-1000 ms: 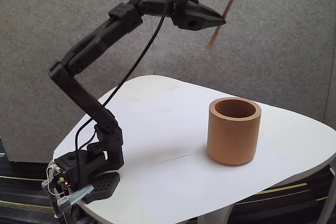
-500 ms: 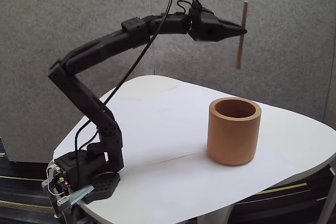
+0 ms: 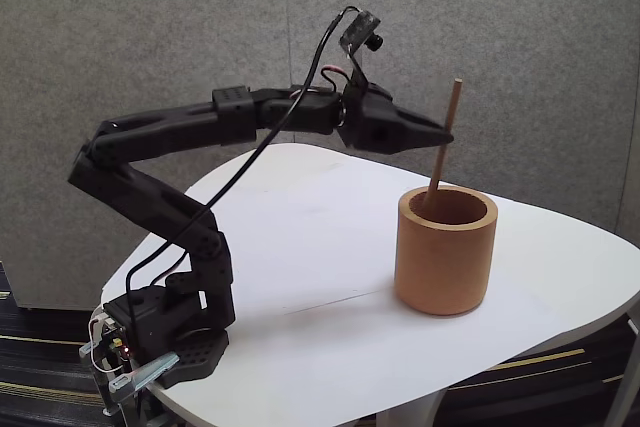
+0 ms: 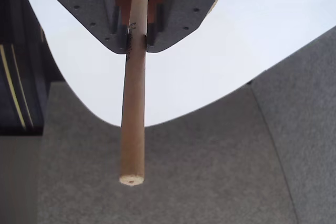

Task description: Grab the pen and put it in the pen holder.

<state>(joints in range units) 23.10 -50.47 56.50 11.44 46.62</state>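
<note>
Tool (image 3: 447, 137) pinching pen (image 3: 443, 143) partway along, pen nearly upright, slightly tilted, lower end dipped inside pen holder (image 3: 445, 250); holder standing toward right edge of white bench (image 3: 300, 247); in wrist view, pen (image 4: 133, 103) clamped between dark fingers (image 4: 118, 30)

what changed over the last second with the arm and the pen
The gripper came down and forward from high above the table, carrying the pen. The pen went from hanging in the air to standing nearly upright with its lower end inside the pen holder. The gripper stays shut on the pen. The pen holder and the white table have not moved.
</note>
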